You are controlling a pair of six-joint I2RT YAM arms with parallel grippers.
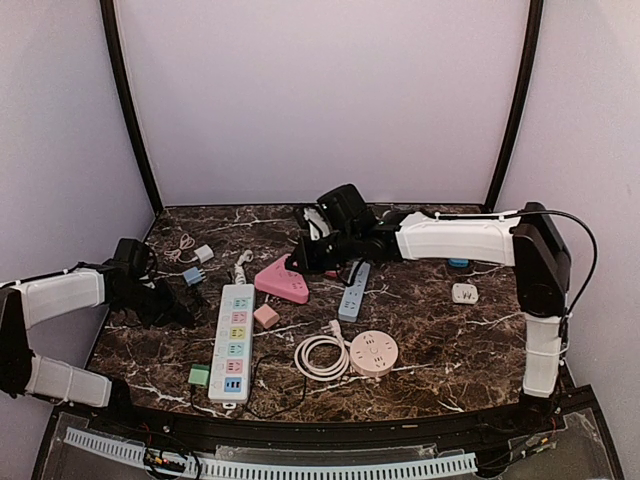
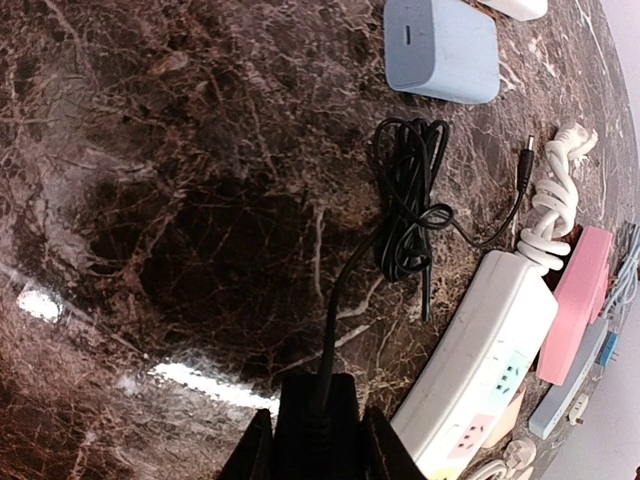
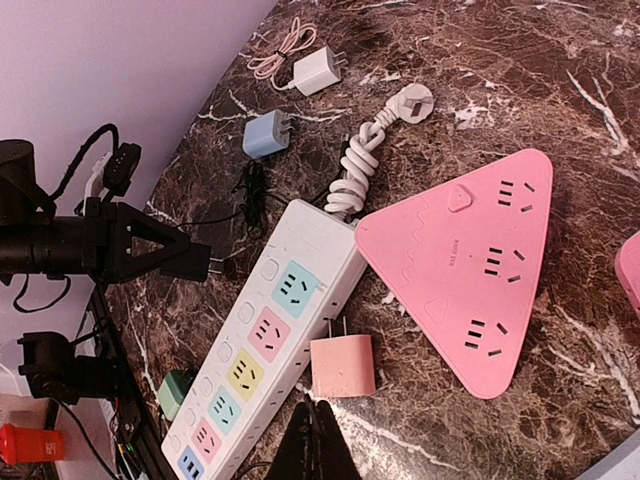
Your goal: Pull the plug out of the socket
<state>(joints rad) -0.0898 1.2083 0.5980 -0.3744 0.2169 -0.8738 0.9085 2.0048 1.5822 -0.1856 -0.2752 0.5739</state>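
The socket is a long white power strip (image 1: 232, 340) (image 3: 262, 350) with coloured outlets, lying left of centre. My left gripper (image 1: 183, 314) (image 2: 318, 440) is shut on a black plug (image 2: 318, 398) (image 3: 190, 262), held just left of the strip's far end and apart from it. The plug's thin black cord (image 2: 405, 210) runs away from it in a loose bundle on the marble. Over by the pink triangular socket (image 1: 283, 278) (image 3: 470, 260), my right gripper (image 1: 300, 262) (image 3: 318, 430) hovers shut and empty, high above the table.
A blue charger (image 1: 193, 276) (image 2: 443, 45) and a white charger (image 1: 203, 253) lie at the far left. A grey-blue strip (image 1: 354, 290), a round pink socket (image 1: 373, 353), a coiled white cable (image 1: 320, 355) and a green adapter (image 1: 199, 376) also sit on the table.
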